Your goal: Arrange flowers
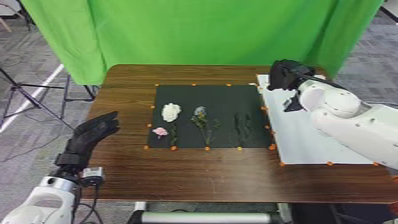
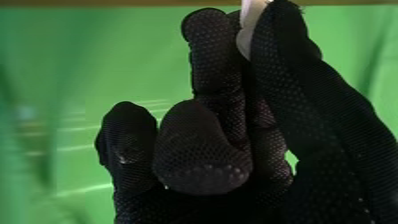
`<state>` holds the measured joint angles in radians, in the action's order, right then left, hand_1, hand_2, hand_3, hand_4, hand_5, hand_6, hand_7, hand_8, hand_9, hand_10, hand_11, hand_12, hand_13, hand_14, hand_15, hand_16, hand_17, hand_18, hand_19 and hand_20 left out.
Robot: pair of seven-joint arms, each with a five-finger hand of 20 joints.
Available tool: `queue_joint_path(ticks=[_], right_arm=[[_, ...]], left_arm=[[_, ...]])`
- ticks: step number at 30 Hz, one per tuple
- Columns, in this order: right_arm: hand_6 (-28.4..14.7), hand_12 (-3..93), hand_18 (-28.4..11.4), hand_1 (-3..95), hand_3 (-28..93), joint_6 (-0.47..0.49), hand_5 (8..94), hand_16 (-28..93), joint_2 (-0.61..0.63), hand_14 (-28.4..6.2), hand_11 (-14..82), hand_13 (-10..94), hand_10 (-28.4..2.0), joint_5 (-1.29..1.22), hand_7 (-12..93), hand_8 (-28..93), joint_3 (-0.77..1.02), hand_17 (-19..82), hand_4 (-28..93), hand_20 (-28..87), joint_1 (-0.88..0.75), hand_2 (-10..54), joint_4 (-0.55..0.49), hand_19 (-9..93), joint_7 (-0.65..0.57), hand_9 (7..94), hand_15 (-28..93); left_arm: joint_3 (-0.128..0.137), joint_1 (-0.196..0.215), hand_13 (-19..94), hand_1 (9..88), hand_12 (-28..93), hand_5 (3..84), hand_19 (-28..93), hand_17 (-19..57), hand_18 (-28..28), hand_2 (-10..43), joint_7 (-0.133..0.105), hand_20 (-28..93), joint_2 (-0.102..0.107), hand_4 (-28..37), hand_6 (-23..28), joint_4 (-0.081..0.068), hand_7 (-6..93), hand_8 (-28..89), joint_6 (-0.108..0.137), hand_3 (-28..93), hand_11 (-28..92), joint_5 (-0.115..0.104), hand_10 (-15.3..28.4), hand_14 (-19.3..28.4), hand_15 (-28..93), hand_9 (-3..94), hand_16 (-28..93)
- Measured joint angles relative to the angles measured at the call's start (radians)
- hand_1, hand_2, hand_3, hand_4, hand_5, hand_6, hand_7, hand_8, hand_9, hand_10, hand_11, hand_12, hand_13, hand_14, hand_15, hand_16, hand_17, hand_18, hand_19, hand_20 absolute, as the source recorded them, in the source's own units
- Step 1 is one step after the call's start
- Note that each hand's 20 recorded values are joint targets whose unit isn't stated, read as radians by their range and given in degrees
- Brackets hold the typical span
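Note:
In the head view, my right hand (image 1: 286, 75) is over the far part of the white sheet (image 1: 306, 142). In the right wrist view, a thin white piece (image 2: 253, 25) is pinched at the fingertips of my right hand (image 2: 293, 100); what it belongs to I cannot tell. On the black mat (image 1: 222, 93) lie a white flower (image 1: 171, 112), a small pink flower (image 1: 161, 131), a greyish flower with a leafy stem (image 1: 200, 112) and several dark green stems (image 1: 238, 125). My left hand (image 1: 86, 137) stays open, fingers extended, over the table's left edge.
Orange markers (image 1: 207, 148) line the mat and sheet on the brown table (image 1: 195, 172). The dark fingers of my right hand are above the sheet. A green curtain (image 1: 204, 35) hangs behind the table, and tripod legs (image 1: 18, 90) stand at the left.

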<state>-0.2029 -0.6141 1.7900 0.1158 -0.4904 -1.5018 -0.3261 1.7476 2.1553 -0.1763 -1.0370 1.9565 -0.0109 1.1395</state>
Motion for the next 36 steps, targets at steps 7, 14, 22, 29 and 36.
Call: queue_joint_path(ticks=[7, 14, 22, 29, 36], right_arm=[[2.2, 37.3, -16.4, 59.9, 57, 0.12, 76.5, 33, -0.155, -0.2, 7.4, 88, -8.7, 0.02, 26, 7, -0.059, 56, -21, 64, 0.12, -9.5, -0.008, 93, 0.037, 88.0, 68], [2.3, 37.1, -16.4, 59.8, 57, 0.115, 76.6, 33, -0.261, -0.3, 7.4, 88, -8.6, 0.021, 26, 6, 0.0, 56, -20, 63, 0.08, -9.5, -0.037, 93, 0.044, 88.0, 68], [2.3, 36.6, -16.6, 59.7, 58, 0.12, 76.8, 33, -0.27, -0.4, 7.8, 88, -9.0, 0.032, 26, 6, 0.005, 56, -21, 64, 0.002, -9.5, -0.044, 93, 0.043, 88.1, 68], [2.5, 36.5, -16.6, 59.6, 58, 0.128, 77.1, 33, -0.27, -0.6, 8.3, 88, -9.2, 0.049, 26, 6, -0.006, 56, -21, 64, -0.027, -9.5, -0.044, 93, 0.042, 87.8, 68], [2.7, 36.2, -16.7, 59.6, 57, 0.13, 76.6, 33, -0.269, -0.6, 8.6, 88, -9.5, 0.072, 27, 6, -0.006, 56, -21, 64, -0.054, -9.5, -0.046, 93, 0.04, 87.0, 68]], left_arm=[[-0.002, -0.007, 33, 28.6, 11, 40.6, 13, 2.7, 16.2, -1.7, 0.007, 16, 0.0, -20.0, -1.1, -0.001, 13.2, -8, -0.017, 62, 17, 0.001, 13.5, 18.8, 20, 39.6, 0], [0.001, -0.01, 33, 28.5, 11, 40.8, 12, 2.7, 16.2, -1.6, 0.011, 16, -0.001, -20.1, -1.4, -0.002, 13.0, -8, -0.026, 62, 17, 0.001, 13.5, 18.7, 20, 39.8, 0], [0.002, -0.01, 33, 28.2, 11, 41.0, 12, 2.7, 16.2, -1.5, 0.012, 16, -0.002, -20.1, -1.6, -0.002, 13.1, -8, -0.031, 62, 17, 0.001, 13.4, 18.7, 20, 39.8, 0], [0.002, -0.011, 33, 28.0, 11, 40.8, 12, 2.6, 16.2, -0.9, 0.013, 16, -0.003, -20.1, -1.9, -0.002, 13.0, -8, -0.037, 62, 17, 0.002, 13.4, 18.8, 20, 39.9, 1], [0.002, -0.012, 33, 28.0, 11, 40.9, 12, 2.6, 16.1, -1.0, 0.018, 16, -0.006, -20.0, -1.8, -0.003, 12.9, -8, -0.045, 62, 16, 0.003, 13.3, 18.7, 20, 39.8, 1]])
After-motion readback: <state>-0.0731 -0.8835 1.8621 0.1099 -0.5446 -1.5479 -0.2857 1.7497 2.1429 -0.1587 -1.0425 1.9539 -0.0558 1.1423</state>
